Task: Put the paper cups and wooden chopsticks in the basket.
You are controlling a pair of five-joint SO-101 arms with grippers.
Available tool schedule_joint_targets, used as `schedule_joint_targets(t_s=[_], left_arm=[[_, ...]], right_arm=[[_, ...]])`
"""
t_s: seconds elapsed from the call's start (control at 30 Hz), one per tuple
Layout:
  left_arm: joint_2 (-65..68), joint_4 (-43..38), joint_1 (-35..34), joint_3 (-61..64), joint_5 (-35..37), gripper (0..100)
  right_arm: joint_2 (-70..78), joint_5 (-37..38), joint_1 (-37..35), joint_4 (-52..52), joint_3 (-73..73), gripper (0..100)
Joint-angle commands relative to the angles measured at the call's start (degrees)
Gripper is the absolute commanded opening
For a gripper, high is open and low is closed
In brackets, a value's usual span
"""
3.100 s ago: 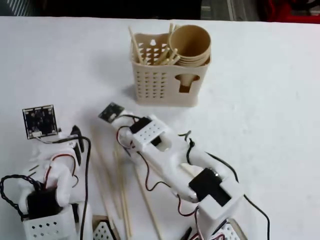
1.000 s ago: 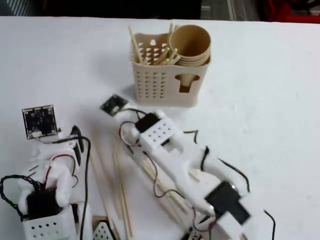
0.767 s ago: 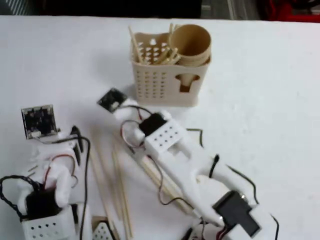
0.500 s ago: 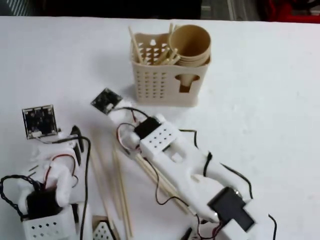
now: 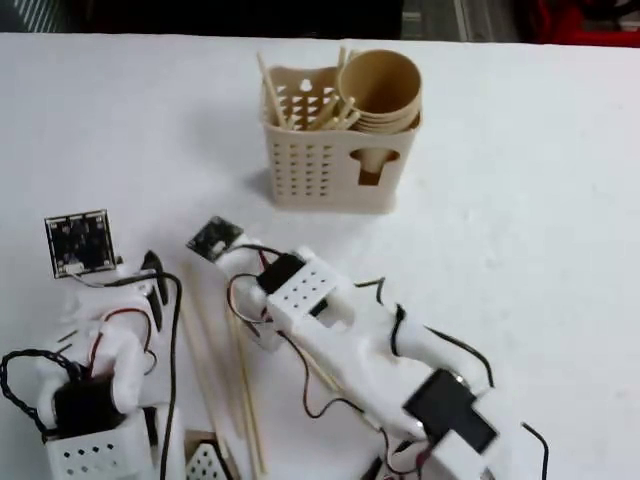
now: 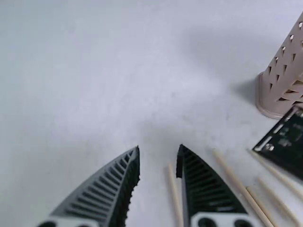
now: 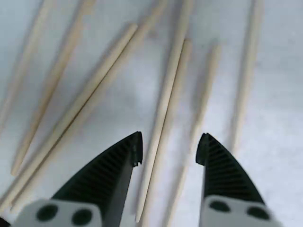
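The right claw is held wide open just above the counter, and nothing is gripped in it. Loose wooden chopsticks are spread on the counter beneath and ahead of it. A pair lying side by side runs into the gap between its two fingers, and the others are fanned out to either side. Whether the fingers touch the counter cannot be told.

The left claw is likewise held open and empty, low over the counter. A single chopstick lies in its gap by the inner edge of the black finger, and further sticks are seen just beyond that finger's outer side. Ahead of this claw and off to that same side, well apart from it, the basket is stood on the counter. The other arm's circuit board is seen between the two.

In the high view, the paper cups are nested upright in the basket.
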Motion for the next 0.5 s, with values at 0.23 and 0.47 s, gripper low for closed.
schedule_joint_targets(t_s=[0.23,0.47], left_arm=[[-0.7,-1.2,-0.3,-0.4,-0.4,14],[-0.7,-1.2,-0.3,-0.4,-0.4,14]], right_arm=[[12.8,1.5,-0.5,-5.7,-1.7,15.9],[13.5,4.7,-0.4,-4.9,-2.7,1.6]])
